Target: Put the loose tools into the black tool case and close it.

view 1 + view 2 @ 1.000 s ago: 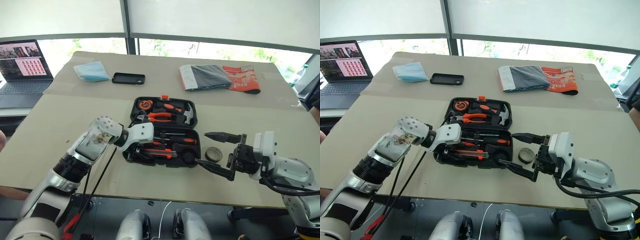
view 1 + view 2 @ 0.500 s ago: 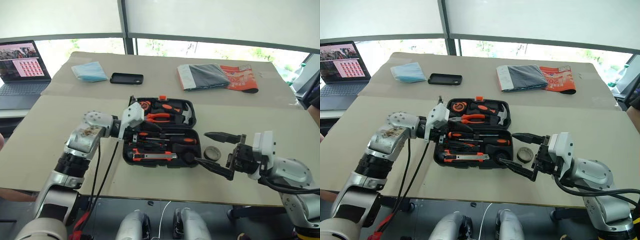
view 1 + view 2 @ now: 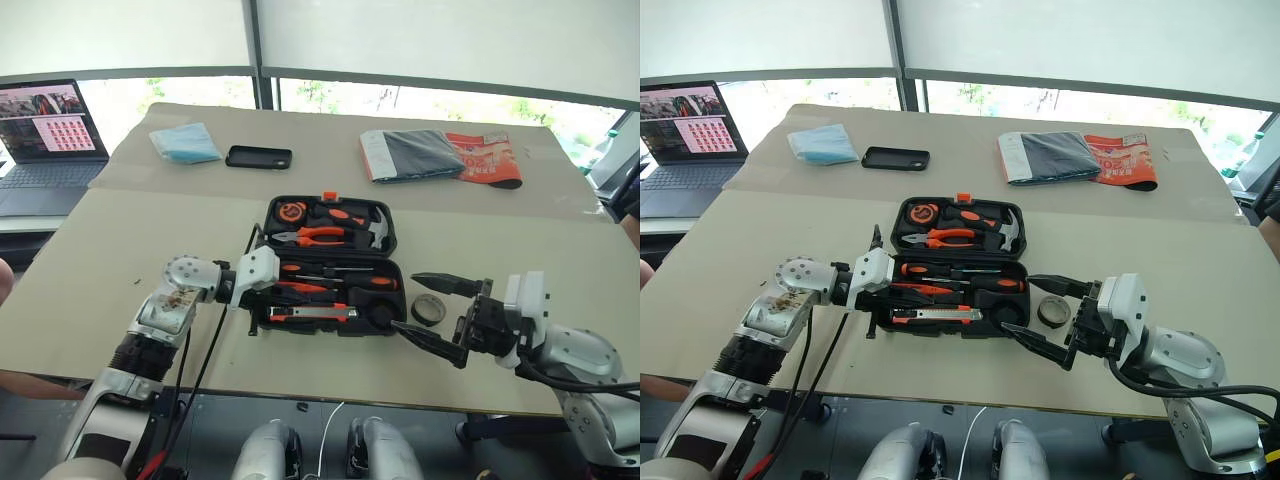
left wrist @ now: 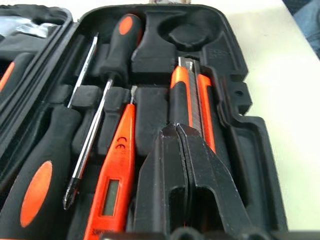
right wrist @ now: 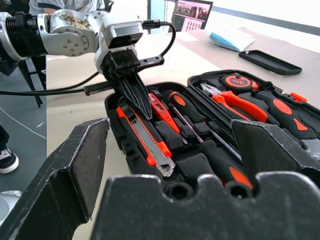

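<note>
My left claw [image 4: 186,131] has just snapped shut, empty, above the knife [image 4: 192,107] seated in the case [image 3: 392,300]. Right claw [image 3: 437,309] gapes wide beside the tape [image 3: 428,309], the last loose tool.

A laptop [image 3: 45,140], a blue mask [image 3: 183,143], a black phone [image 3: 258,157] and a folded grey cloth [image 3: 415,153] lie about.
</note>
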You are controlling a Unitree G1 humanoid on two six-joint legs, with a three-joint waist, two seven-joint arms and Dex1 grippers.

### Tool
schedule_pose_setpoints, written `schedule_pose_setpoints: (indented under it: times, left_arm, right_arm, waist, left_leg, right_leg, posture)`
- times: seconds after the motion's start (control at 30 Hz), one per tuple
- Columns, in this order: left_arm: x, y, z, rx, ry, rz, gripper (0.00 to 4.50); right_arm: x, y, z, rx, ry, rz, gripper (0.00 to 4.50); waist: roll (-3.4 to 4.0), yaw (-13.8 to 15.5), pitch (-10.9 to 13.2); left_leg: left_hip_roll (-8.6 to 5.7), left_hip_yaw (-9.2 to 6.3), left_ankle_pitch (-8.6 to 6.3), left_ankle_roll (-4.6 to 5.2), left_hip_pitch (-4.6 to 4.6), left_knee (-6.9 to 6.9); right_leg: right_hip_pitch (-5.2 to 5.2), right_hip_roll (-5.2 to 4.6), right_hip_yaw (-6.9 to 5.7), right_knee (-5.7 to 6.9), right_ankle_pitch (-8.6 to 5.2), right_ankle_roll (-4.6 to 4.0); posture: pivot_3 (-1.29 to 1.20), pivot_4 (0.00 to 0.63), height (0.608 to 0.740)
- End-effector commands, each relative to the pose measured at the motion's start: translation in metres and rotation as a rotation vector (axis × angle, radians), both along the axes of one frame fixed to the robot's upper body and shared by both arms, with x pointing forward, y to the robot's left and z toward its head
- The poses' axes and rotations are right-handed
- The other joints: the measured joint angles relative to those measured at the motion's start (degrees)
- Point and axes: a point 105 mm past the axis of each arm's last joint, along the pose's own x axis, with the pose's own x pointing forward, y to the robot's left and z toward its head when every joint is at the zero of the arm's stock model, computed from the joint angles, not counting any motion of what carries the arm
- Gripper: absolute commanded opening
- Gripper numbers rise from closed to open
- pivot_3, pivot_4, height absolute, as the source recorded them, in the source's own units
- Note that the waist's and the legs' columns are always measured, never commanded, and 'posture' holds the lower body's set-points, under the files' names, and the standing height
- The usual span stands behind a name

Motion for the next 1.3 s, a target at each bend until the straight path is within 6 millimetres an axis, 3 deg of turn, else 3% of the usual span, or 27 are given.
schedule_pose_setpoints:
  times: [0.03, 0.27, 0.37, 0.5, 0.73, 1.07, 1.2, 1.27, 1.3]
  left_arm:
    - [-0.008, 0.002, -0.030, 0.105, 0.059, -0.005, 0.04]
    - [-0.018, -0.006, -0.066, 0.252, 0.135, 0.021, 0.04]
    - [-0.018, -0.010, -0.076, 0.268, 0.138, 0.035, 0.04]
    - [-0.014, -0.025, -0.047, 0.054, 0.055, 0.018, 0.04]
    - [-0.008, -0.008, -0.009, -0.120, -0.068, 0.010, 0.04]
    - [-0.024, -0.013, -0.038, 0.034, 0.044, -0.097, 0.04]
    - [-0.020, -0.011, -0.049, 0.133, 0.050, -0.091, 0.04]
    - [-0.016, -0.013, -0.051, 0.144, 0.049, -0.074, 0.04]
    - [-0.015, -0.017, -0.041, 0.080, 0.046, -0.068, 0.04]
  right_arm:
    - [-0.002, -0.003, 0.008, 0.012, -0.051, -0.007, 4.50]
    - [-0.002, -0.004, 0.005, 0.018, -0.042, -0.013, 4.50]
    - [-0.001, -0.001, 0.003, 0.025, -0.043, -0.014, 4.50]
    - [0.000, -0.003, 0.005, 0.029, -0.052, -0.028, 4.50]
    - [-0.003, -0.018, -0.003, 0.006, -0.031, -0.080, 4.50]
    - [-0.003, -0.018, -0.008, 0.014, -0.015, -0.082, 4.50]
    - [-0.002, -0.020, -0.008, 0.008, -0.007, -0.081, 4.50]
    - [-0.002, -0.021, -0.009, 0.001, -0.003, -0.079, 4.50]
    - [-0.002, -0.022, -0.008, -0.001, -0.006, -0.082, 4.50]
  waist:
    - [0.04, 0.00, -0.05]
    - [0.51, 0.27, -0.46]
    - [1.06, 0.89, -0.90]
    - [1.47, 1.43, -1.19]
    - [1.42, 0.46, -1.19]
    - [1.39, -0.66, -1.16]
    - [1.39, -0.59, -1.16]
    - [1.39, -0.39, -1.16]
    - [1.39, -0.33, -1.16]
  left_leg:
    - [0.00, 0.00, -0.02, 0.03, 0.02, 0.00]
    - [0.01, -0.01, -0.34, 0.54, 0.32, -0.04]
    - [-0.02, -0.02, -0.53, 0.78, 0.82, -0.08]
    - [-0.07, -0.03, -0.95, 0.45, 1.11, -0.12]
    - [-0.11, 0.04, -0.61, 0.61, 0.63, -0.11]
    - [-0.05, 0.03, -0.83, 0.88, 0.51, -0.14]
    - [-0.05, -0.01, -0.83, 0.87, 0.55, -0.14]
    - [-0.05, -0.02, -0.84, 0.85, 0.57, -0.15]
    - [-0.05, -0.02, -0.84, 0.85, 0.58, -0.14]
  right_leg:
    - [0.01, 0.00, 0.00, 0.00, 0.00, 0.00]
    - [0.43, -0.02, -0.03, -0.16, -0.04, 0.07]
    - [0.92, -0.12, -0.06, -0.31, -0.16, 0.24]
    - [1.07, -0.43, -0.02, -0.62, -0.35, 0.09]
    - [0.99, -0.37, 0.01, -0.91, 0.04, 0.59]
    - [0.84, -0.22, -0.01, -0.89, -0.01, 0.53]
    - [0.86, -0.23, 0.00, -0.89, -0.01, 0.53]
    - [0.89, -0.26, 0.00, -0.90, -0.01, 0.53]
    - [0.90, -0.27, 0.00, -0.90, -0.02, 0.52]
  posture:
    - [0.00, 0.150, 0.740]
    - [0.00, 0.150, 0.740]
    - [0.00, 0.150, 0.740]
    - [0.00, 0.150, 0.740]
    - [0.00, 0.150, 0.740]
    - [0.00, 0.150, 0.740]
    - [0.00, 0.150, 0.740]
    - [0.00, 0.150, 0.740]
    - [0.00, 0.150, 0.740]
